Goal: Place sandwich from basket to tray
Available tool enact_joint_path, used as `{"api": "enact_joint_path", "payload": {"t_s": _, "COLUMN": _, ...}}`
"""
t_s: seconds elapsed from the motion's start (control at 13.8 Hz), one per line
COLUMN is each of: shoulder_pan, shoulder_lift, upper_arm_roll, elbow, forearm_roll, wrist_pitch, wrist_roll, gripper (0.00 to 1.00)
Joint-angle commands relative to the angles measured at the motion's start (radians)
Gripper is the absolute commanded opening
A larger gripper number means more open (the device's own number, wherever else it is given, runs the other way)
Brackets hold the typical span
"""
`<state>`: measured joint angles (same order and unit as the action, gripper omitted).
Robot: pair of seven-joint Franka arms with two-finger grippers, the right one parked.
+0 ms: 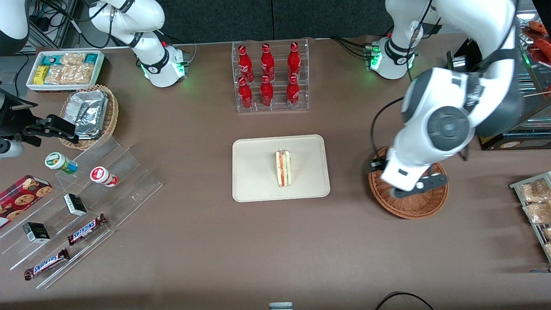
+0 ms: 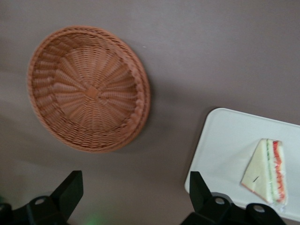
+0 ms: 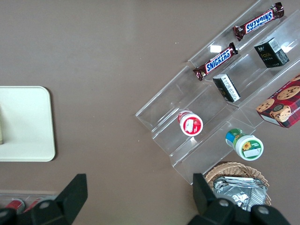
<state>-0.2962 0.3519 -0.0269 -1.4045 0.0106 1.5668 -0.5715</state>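
The sandwich, a white triangular wedge with red and green filling, lies on the cream tray near the table's middle. It also shows in the left wrist view, on the tray. The reddish-brown wicker basket stands beside the tray toward the working arm's end, and its bowl is empty. My left gripper hangs above the basket's rim on the side nearest the tray. It is open and empty, with bare table between its fingers.
A clear rack of red bottles stands farther from the front camera than the tray. Toward the parked arm's end are a tan basket with foil packets, a white snack bin and acrylic steps with snacks. A rack of packets lies at the working arm's end.
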Motion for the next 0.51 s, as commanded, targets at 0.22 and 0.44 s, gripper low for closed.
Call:
{"api": "enact_joint_path", "payload": {"t_s": 0.22, "shoulder_pan": 0.21, "shoulder_lift": -0.281, "upper_arm_roll": -0.016, "elbow": -0.208, "forearm_roll": -0.053, "wrist_pitch": -0.175, "wrist_roll": 0.453, "gripper": 1.0}}
{"api": "enact_joint_path", "payload": {"t_s": 0.44, "shoulder_pan": 0.244, "shoulder_lift": -0.323, "upper_arm_roll": -0.016, "elbow": -0.173, "forearm_roll": -0.046, "wrist_pitch": -0.261, "wrist_roll": 0.466, "gripper": 1.0}}
